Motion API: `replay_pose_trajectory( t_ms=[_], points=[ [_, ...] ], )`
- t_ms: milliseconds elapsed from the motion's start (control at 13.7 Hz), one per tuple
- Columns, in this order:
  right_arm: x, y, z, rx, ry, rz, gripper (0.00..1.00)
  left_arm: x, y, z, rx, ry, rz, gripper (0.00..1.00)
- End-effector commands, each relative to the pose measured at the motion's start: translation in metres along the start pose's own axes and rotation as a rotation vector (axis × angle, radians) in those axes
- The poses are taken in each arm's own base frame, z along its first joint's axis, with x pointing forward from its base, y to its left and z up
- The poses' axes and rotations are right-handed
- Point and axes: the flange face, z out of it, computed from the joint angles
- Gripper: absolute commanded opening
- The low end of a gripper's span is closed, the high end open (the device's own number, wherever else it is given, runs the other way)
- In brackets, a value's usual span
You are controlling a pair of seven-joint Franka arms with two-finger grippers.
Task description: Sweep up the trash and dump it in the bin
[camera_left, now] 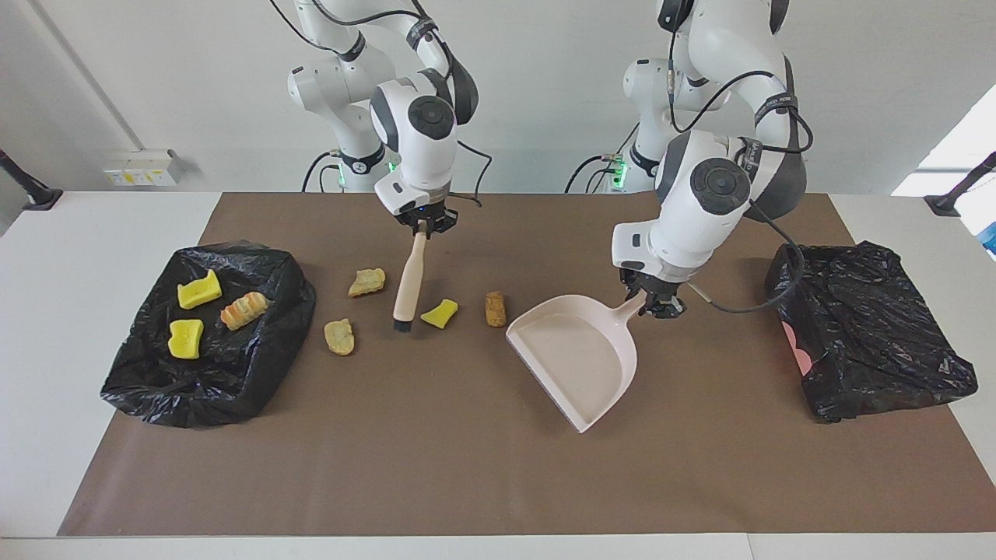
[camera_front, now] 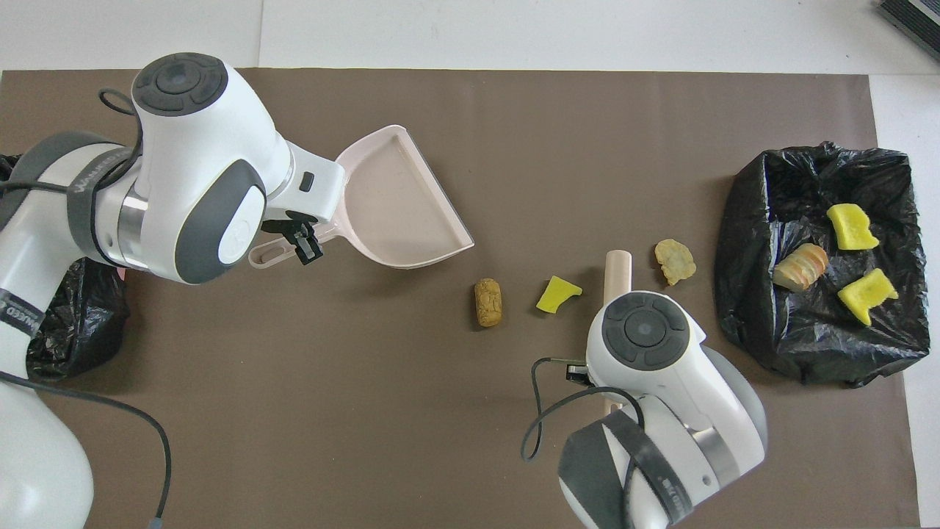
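Left claw [camera_left: 654,302] clamped on dustpan [camera_left: 580,354] handle; right claw [camera_left: 424,223] clamped on brush [camera_left: 408,284] among trash [camera_left: 440,313] mid-worktop.

**White room, brown-covered table**

A plain white wall [camera_left: 179,85] stands at the robots' end of a white table [camera_left: 70,311]. A brown mat [camera_left: 436,467] covers most of the tabletop. A socket strip [camera_left: 142,166] sits low on the wall. Daylight brightens the corner [camera_left: 953,148] at one side.

Right gripper [camera_left: 425,223] grips the brush [camera_left: 409,278] among loose trash [camera_left: 440,313]. Left gripper [camera_left: 652,299] grips the dustpan [camera_left: 580,354] handle
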Motion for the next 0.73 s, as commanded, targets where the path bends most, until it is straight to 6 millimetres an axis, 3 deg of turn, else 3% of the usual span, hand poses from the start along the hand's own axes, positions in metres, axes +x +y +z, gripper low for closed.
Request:
replay_pose_trajectory(
  t_ms=[0, 146, 291, 437, 655],
  points=[
    [-0.007, 0.027, 0.007, -0.091, -0.066, 0.046, 0.00, -0.025, 0.031, 0.019, -0.008, -0.059, 0.126, 0.00],
    [-0.014, 0.049, 0.021, -0.121, -0.102, 0.159, 0.00, -0.040, 0.057, 0.042, 0.010, -0.055, 0.158, 0.00],
    [-0.040, 0.063, 0.040, -0.161, -0.098, 0.251, 0.00, -0.050, 0.075, 0.056, 0.030, -0.047, 0.184, 0.00],
    [-0.058, 0.075, 0.059, -0.160, -0.091, 0.280, 0.00, -0.041, 0.101, 0.066, 0.080, -0.016, 0.222, 0.00],
    [-0.063, 0.064, 0.084, -0.111, -0.058, 0.286, 0.00, -0.034, 0.119, 0.076, 0.103, -0.002, 0.193, 0.00]
  ],
)
